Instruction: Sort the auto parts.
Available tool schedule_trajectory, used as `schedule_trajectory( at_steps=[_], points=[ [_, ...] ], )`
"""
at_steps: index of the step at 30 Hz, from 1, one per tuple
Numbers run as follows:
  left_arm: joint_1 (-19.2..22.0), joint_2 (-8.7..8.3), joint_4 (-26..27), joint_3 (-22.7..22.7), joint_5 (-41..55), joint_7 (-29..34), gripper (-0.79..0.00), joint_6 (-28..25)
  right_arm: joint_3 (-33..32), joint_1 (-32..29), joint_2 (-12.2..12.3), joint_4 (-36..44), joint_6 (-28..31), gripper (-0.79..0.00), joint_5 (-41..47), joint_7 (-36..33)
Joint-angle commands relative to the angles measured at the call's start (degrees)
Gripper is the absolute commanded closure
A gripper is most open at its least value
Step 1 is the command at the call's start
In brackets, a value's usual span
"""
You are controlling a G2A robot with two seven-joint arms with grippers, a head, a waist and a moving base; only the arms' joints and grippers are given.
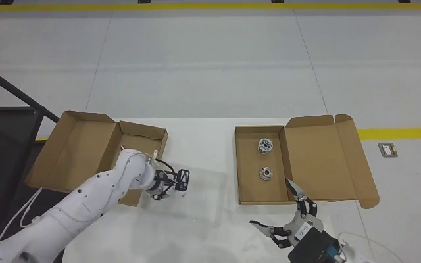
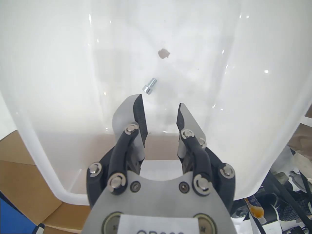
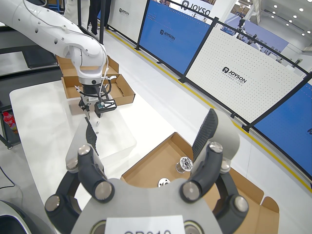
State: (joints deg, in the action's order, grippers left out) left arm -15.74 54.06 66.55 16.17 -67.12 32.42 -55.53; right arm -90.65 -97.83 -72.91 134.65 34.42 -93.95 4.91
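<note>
A small silver bolt [image 2: 149,86] lies on the floor of a clear plastic tray [image 1: 205,200]. My left gripper [image 2: 159,108] hangs open just above the tray, its fingertips a short way from the bolt with nothing between them; the top view has it [image 1: 183,181] at the tray's left end. My right gripper [image 3: 150,122] stands wide open and empty near the front corner of the right cardboard box [image 1: 247,191]. Two round metal parts [image 1: 264,145] [image 1: 266,173] sit inside that box. From the right wrist the bolt [image 3: 97,123] shows below the left gripper [image 3: 98,109].
An open cardboard box [image 1: 145,141] sits left of the tray, behind the left arm. A small pinkish speck [image 2: 163,53] lies farther along the tray floor. A red bottle [image 3: 9,122] stands off the table's near left corner. Bare table lies between tray and right box.
</note>
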Motion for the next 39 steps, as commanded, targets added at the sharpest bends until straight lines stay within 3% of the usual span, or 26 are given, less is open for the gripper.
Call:
schedule_trajectory(
  at_steps=[1,4,17,24,39],
  points=[
    [0.02,0.97,-0.83,-0.38,-0.19,1.46,-0.357,1.23,0.0,0.0,0.0,0.0,0.0,-0.785,0.0,0.0],
    [-0.04,2.6,-2.1,-0.8,-0.32,3.55,-0.348,3.91,0.0,0.0,0.0,0.0,0.0,-0.785,0.0,0.0],
    [1.22,8.07,-8.16,-1.41,0.96,3.13,-0.336,0.82,0.0,0.0,0.0,0.0,0.0,-0.785,0.0,0.0],
    [1.56,9.75,-9.98,-1.42,0.92,1.88,-0.323,-2.47,0.0,0.0,0.0,0.0,0.0,-0.785,0.0,0.0],
    [2.69,11.62,-12.84,-4.74,1.93,1.23,-0.299,-2.47,0.0,0.0,0.0,0.0,0.0,-0.785,0.0,0.0]
  ],
)
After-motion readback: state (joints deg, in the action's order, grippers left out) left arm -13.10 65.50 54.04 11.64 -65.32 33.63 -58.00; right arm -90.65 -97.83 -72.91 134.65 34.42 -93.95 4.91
